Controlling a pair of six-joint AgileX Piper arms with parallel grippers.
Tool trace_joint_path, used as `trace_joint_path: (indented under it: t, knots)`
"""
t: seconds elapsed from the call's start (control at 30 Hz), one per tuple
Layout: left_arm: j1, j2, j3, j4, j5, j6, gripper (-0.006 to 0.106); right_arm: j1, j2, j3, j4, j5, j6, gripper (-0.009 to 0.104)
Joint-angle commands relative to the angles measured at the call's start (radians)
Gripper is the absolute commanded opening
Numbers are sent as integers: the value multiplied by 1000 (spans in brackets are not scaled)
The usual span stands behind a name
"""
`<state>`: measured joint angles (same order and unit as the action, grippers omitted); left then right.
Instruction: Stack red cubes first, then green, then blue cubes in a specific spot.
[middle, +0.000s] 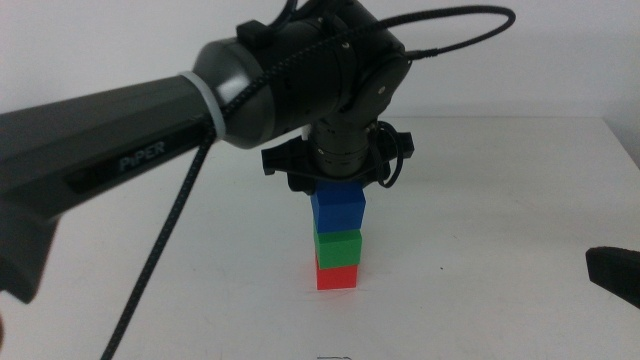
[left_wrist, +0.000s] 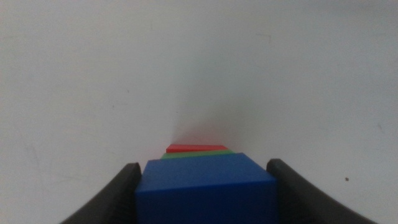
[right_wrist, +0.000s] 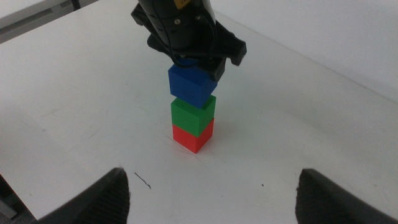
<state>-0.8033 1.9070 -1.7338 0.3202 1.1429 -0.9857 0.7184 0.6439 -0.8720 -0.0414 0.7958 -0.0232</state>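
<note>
The plain white matte tabletop (middle: 480, 240) bears my stack. My left gripper (middle: 336, 182) hangs over it, its fingertips hidden in the middle view, dark jaws pinching the small matte dark-blue cube (middle: 338, 209), which hangs just above the matching green cube (middle: 338, 248) on the bright-red cube (middle: 336, 276). My right gripper (right_wrist: 211, 196) waits near, jaws spread wide, tips cut off.

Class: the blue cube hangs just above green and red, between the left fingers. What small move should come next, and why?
Probably lower the left gripper slightly, then open it: the blue cube is still just above the green cube above the red cube.
</note>
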Motion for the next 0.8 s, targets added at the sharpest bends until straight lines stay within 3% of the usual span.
trace_joint_path:
  t: [0.0, 0.67, 0.77]
  knots:
    - [-2, -43, -33, 23, -26, -17, 1, -6, 2, -25, -16, -66, -9, 84]
    - [-2, -23, -33, 4, -20, -36, 1, -6, 2, -25, -16, -66, -9, 84]
    - [-2, -23, -33, 19, -17, -32, 18, -6, 2, -25, -16, -66, -9, 84]
